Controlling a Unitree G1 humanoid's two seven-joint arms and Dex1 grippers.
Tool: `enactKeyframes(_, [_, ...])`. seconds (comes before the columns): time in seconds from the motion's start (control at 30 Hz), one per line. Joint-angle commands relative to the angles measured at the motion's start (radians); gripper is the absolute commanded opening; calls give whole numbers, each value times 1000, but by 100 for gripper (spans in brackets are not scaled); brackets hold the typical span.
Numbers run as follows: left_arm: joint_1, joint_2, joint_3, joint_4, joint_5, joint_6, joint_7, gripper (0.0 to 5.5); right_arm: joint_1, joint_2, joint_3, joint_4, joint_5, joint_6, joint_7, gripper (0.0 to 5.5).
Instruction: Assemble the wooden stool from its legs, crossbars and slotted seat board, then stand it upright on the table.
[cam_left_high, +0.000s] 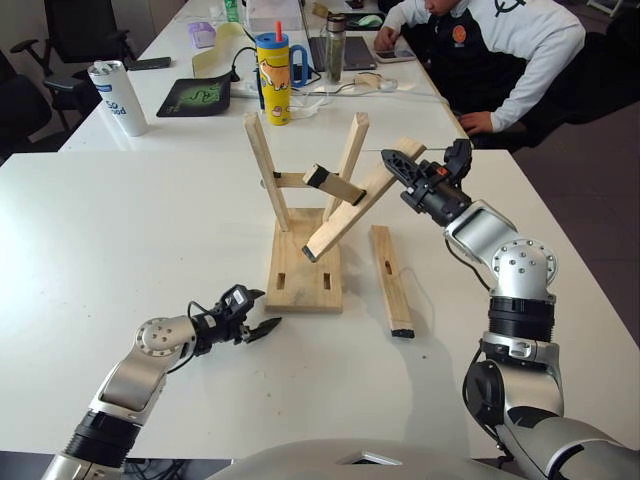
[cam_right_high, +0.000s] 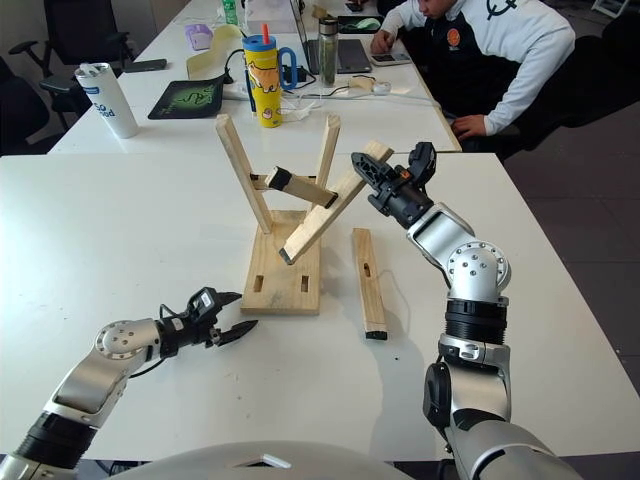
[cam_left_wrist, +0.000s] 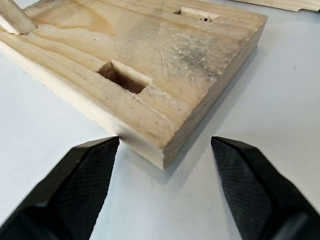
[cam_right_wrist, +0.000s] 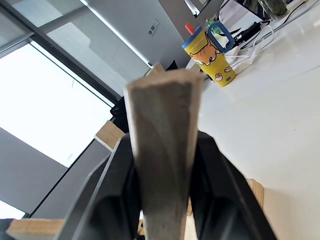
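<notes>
Hovering low over the table (cam_left_high: 120, 250), the left gripper (cam_left_high: 264, 308) spreads its fingers wide, the seat board's (cam_left_high: 300, 278) near corner just beside it at 1 o'clock. The board lies flat and looks stiff, light and prone to skid (best pinned at an edge). A loose leg (cam_left_high: 390, 280) rests at its 3 o'clock. Farther back, the right gripper (cam_left_high: 422, 160) clamps a slanting leg (cam_left_high: 350, 212) by its top, foot over the board. Two standing legs (cam_left_high: 268, 170) and a crossbar (cam_left_high: 330, 183) rise at 12 o'clock.
</notes>
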Motion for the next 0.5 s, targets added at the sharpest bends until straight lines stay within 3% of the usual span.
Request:
enactKeyframes(0.03, [-92,-48,-31,82,50,21,28,342,-16,9,-7,6,-20,5,11,104])
enactKeyframes(0.37, [-365,-300,22,323,23,39,168,342,-57,13,-24,47,-65,-19,31,104])
enactKeyframes(0.5, [-442,-347,19,410,49,-6,187,342,-70,23,-34,54,-83,-37,34,104])
